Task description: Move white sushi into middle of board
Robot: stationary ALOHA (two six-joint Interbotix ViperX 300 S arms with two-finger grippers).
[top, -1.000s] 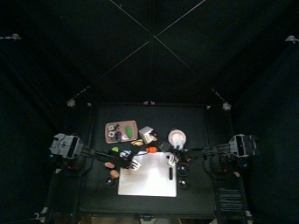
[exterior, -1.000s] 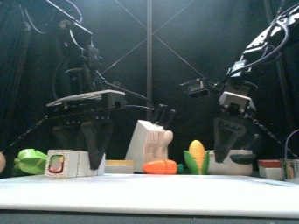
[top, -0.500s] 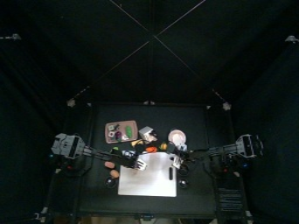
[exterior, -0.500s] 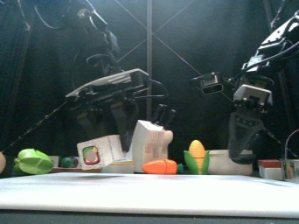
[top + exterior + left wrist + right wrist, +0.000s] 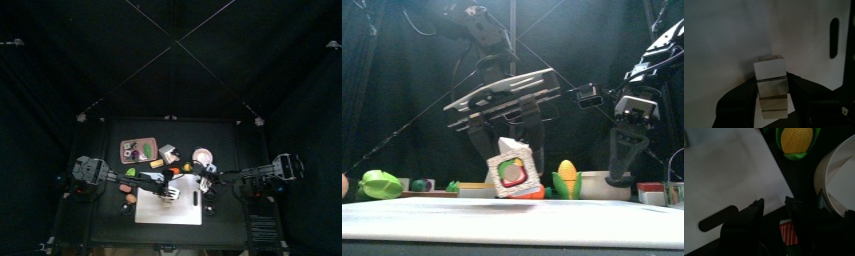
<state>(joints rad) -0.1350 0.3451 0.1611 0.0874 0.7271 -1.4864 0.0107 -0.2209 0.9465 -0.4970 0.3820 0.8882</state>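
Black table [image 5: 227,130] small at centre, curtains all round. White board [image 5: 167,214] near front edge. Left end effector [image 5: 170,194] reaches over board's upper part; grip too small to read. Right arm [image 5: 262,177] at right edge. Brown wooden board [image 5: 138,149] behind, small food pieces [image 5: 170,154] beside it.

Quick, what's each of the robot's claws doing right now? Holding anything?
Left gripper: shut on the white sushi, over the white board.
Right gripper: open, holding nothing.

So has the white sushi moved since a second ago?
Yes. Held in the left gripper, the white sushi has travelled rightward in the front view, from near the green toy vegetable to beside the corn.
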